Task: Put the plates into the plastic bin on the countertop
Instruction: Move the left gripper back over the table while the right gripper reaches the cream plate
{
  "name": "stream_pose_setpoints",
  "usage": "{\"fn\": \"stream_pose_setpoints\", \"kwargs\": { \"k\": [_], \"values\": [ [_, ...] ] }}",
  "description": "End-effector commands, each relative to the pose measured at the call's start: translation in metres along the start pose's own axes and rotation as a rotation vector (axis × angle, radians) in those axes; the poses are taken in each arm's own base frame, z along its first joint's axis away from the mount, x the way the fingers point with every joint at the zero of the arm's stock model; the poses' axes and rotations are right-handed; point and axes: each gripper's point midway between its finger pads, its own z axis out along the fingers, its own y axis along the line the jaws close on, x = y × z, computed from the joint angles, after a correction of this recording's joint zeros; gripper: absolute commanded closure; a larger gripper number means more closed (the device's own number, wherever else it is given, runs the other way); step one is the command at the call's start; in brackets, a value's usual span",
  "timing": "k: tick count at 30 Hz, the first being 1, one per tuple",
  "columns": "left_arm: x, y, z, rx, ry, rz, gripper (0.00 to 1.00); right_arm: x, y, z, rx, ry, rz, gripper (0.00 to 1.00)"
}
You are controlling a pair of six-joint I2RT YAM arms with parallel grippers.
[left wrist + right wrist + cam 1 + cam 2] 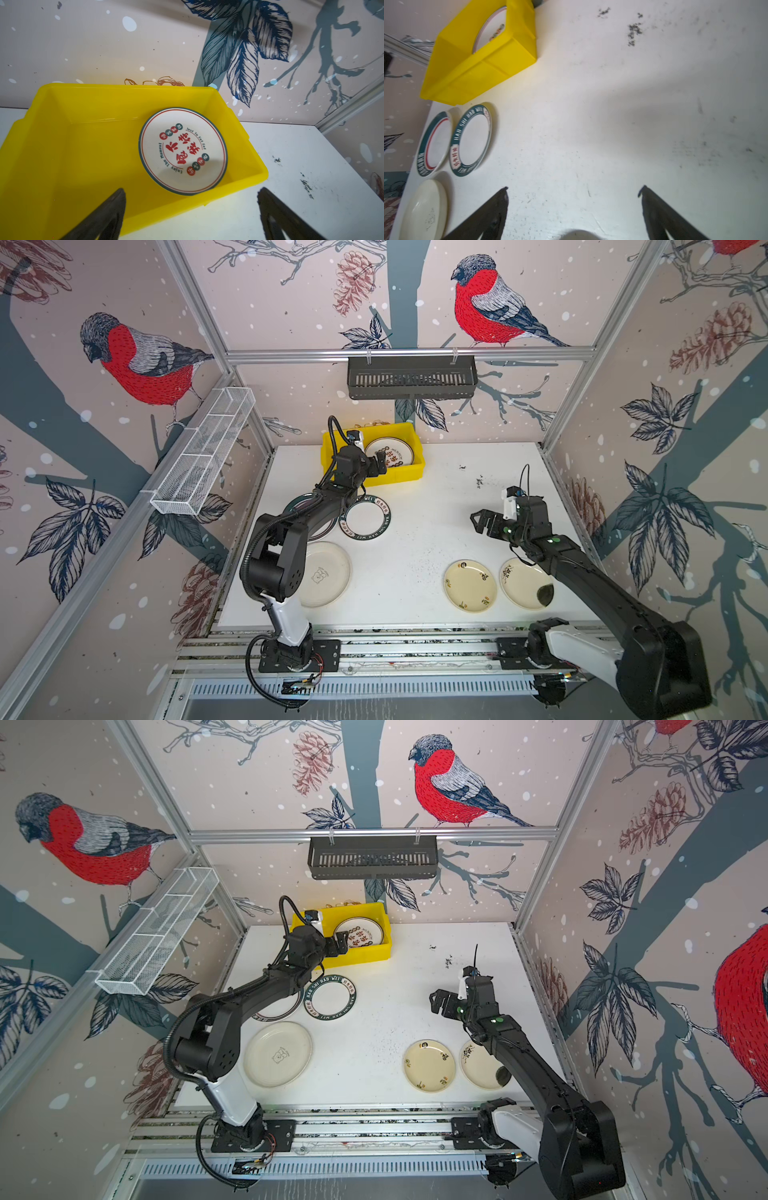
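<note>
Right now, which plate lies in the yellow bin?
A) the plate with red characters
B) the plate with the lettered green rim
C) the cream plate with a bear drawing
A: the left wrist view shows the plate with red characters lying inside the yellow bin.

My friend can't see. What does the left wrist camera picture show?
A white plate with red characters lies inside a yellow plastic bin on a speckled white countertop. The left gripper hangs open and empty just before the bin.
</note>
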Motion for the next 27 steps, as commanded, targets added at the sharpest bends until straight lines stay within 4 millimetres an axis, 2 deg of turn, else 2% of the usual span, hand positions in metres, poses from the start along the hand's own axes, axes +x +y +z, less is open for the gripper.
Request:
{"fn": "stream_pose_setpoints", "kwargs": {
  "k": [1, 6, 10, 16, 20, 27],
  "values": [
    [-0.007, -0.018, -0.021, 0.05, -0.068, -0.041, 0.02, 0.029, -0.024, -0.001, 0.106, 0.087, -0.001, 0.01],
    [0.014, -0.039, -0.054, 0.119, -0.06, -0.063, 0.02, 0.054, -0.019, -0.001, 0.055, 0.135, 0.041, 0.01],
    [0.027, -0.052, -0.071, 0.173, -0.05, -0.084, 0.02, 0.073, -0.017, -0.003, 0.085, 0.183, 0.035, 0.01],
    [0.032, -0.056, -0.08, 0.211, -0.028, -0.102, 0.02, 0.109, -0.01, -0.012, 0.086, 0.234, 0.083, 0.01],
    [0.035, -0.057, -0.086, 0.228, -0.041, -0.111, 0.02, 0.132, -0.014, -0.014, 0.11, 0.283, 0.105, 0.01],
    [0.037, -0.055, -0.091, 0.225, -0.044, -0.105, 0.02, 0.149, -0.008, -0.012, 0.125, 0.322, 0.097, 0.01]
  ]
}}
